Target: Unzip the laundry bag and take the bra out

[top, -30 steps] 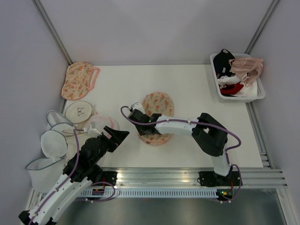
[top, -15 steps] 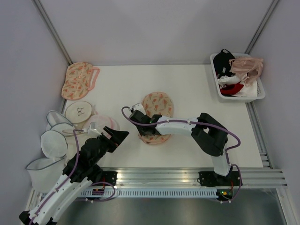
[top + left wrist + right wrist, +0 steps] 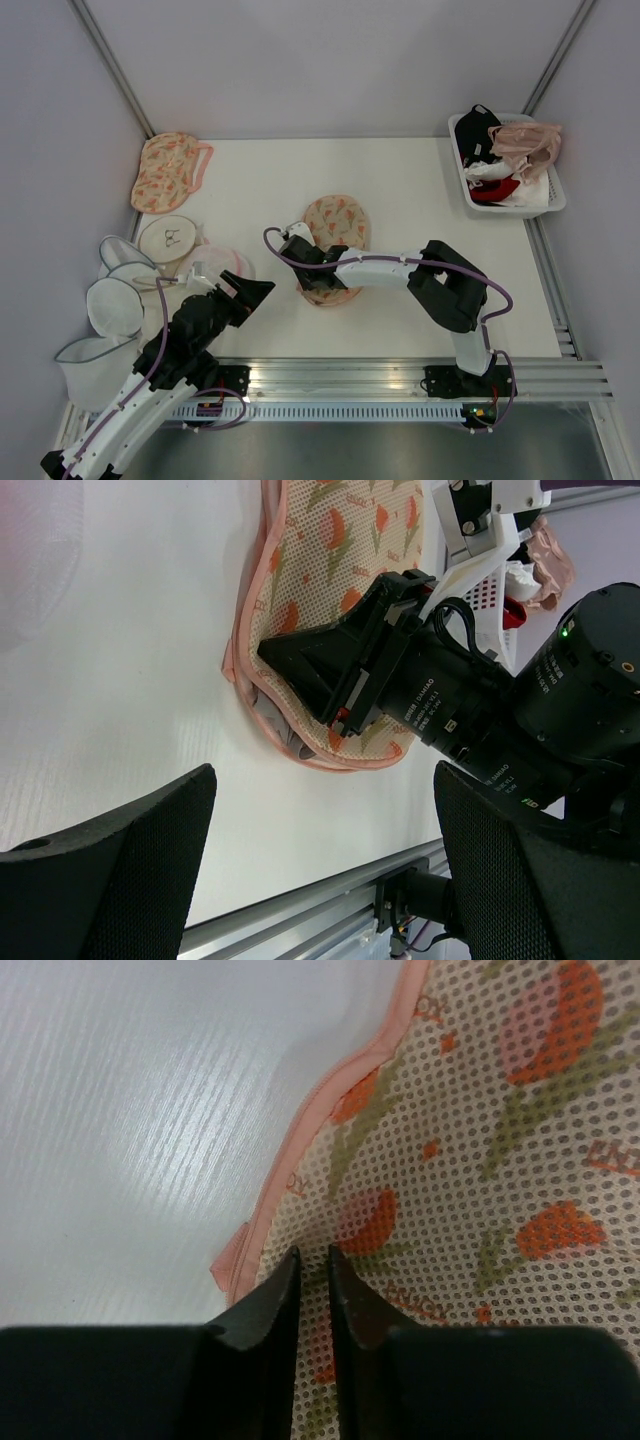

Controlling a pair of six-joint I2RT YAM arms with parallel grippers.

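The laundry bag [image 3: 338, 240], peach-orange mesh with a floral print and pink trim, lies mid-table. It also shows in the left wrist view [image 3: 340, 540] and fills the right wrist view [image 3: 500, 1160]. My right gripper [image 3: 308, 272] rests on the bag's near-left part, and its jaws [image 3: 312, 1260] are pinched on the mesh just inside the pink edge. A strip of grey-taupe fabric [image 3: 272, 718], apparently the bra, peeks from the bag's near edge. My left gripper [image 3: 252, 290] is open and empty over bare table left of the bag, and it shows in its own wrist view [image 3: 325, 870].
A second floral pouch [image 3: 168, 170] lies at the back left. Several white round mesh bags [image 3: 120, 295] sit along the left edge. A white basket [image 3: 555, 200] at the back right holds black, pink and red garments. A metal rail [image 3: 400, 375] runs along the near edge.
My right gripper has shifted slightly right and nearer, and the bag's near part has bunched up smaller under it. The left arm has barely moved.
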